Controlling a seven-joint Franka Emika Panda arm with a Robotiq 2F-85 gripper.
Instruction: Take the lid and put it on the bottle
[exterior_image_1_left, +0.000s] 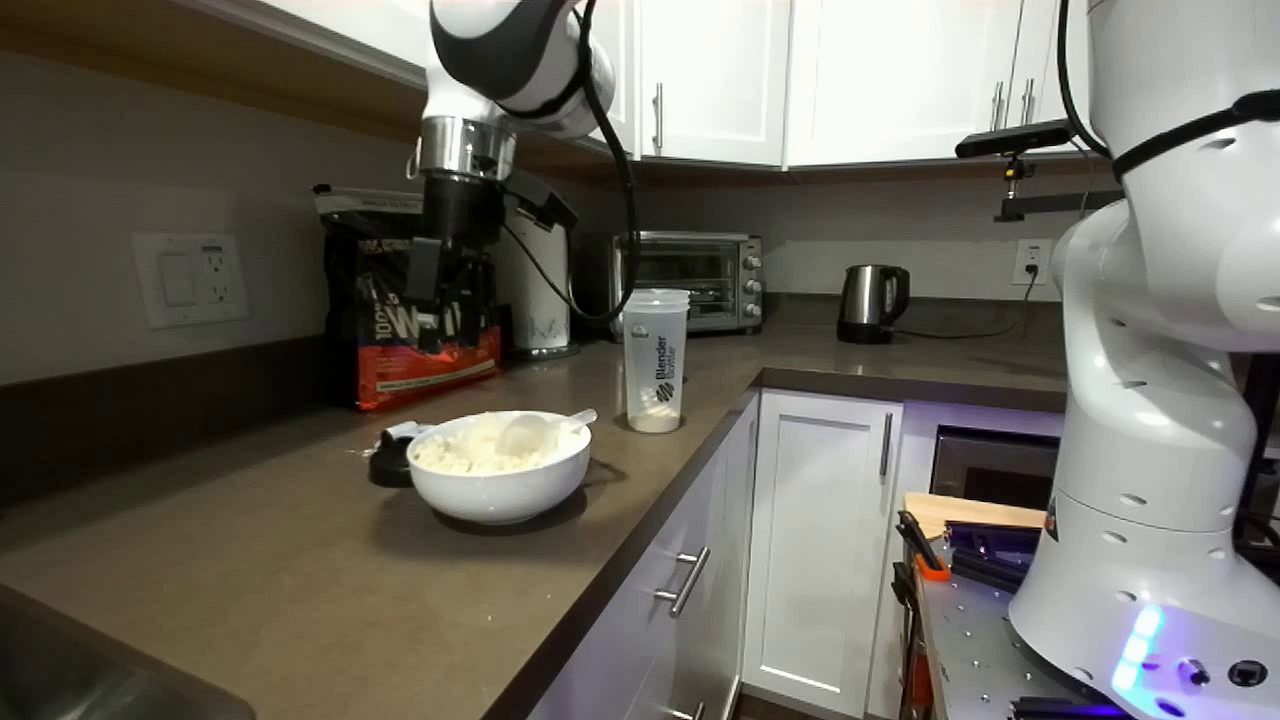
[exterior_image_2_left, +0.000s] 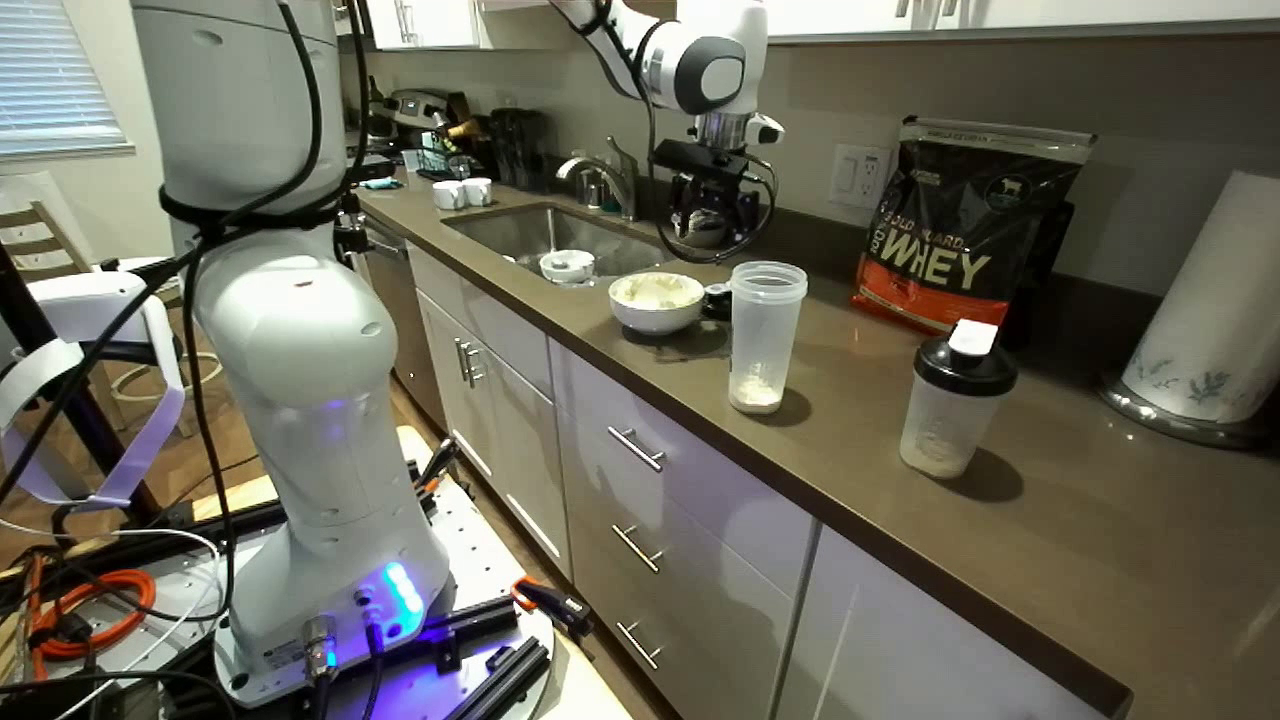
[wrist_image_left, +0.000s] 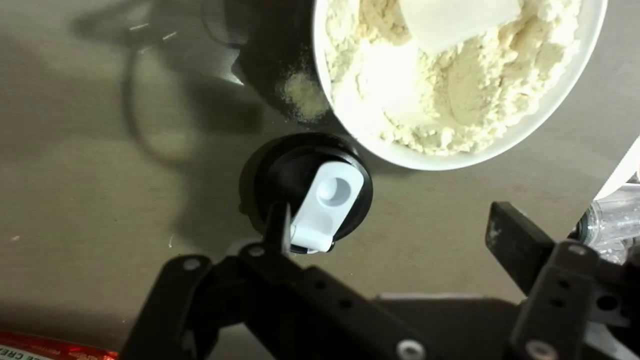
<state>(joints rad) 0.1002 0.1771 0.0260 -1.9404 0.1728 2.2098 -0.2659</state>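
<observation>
Fingers (wrist_image_left: 517, 247) spread, unladen; lid (wrist_image_left: 314, 195) toward 10 o'clock from their midpoint, wrist view (white flap (wrist_image_left: 325, 207) points 1 o'clock).

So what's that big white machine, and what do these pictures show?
That's a white jointed robot arm ending in a black two-fingered gripper. Two pictures are taken from outside it; the close-up is taken from its wrist, looking down. On the brown kitchen counter are a round white bowl heaped with pale powder, a small round black lid, a tall cloudy plastic bottle with no top, and another cloudy plastic bottle with its black top on. The gripper is open and holds nothing. The lid, beside the bowl, is meant for the topless bottle.
</observation>
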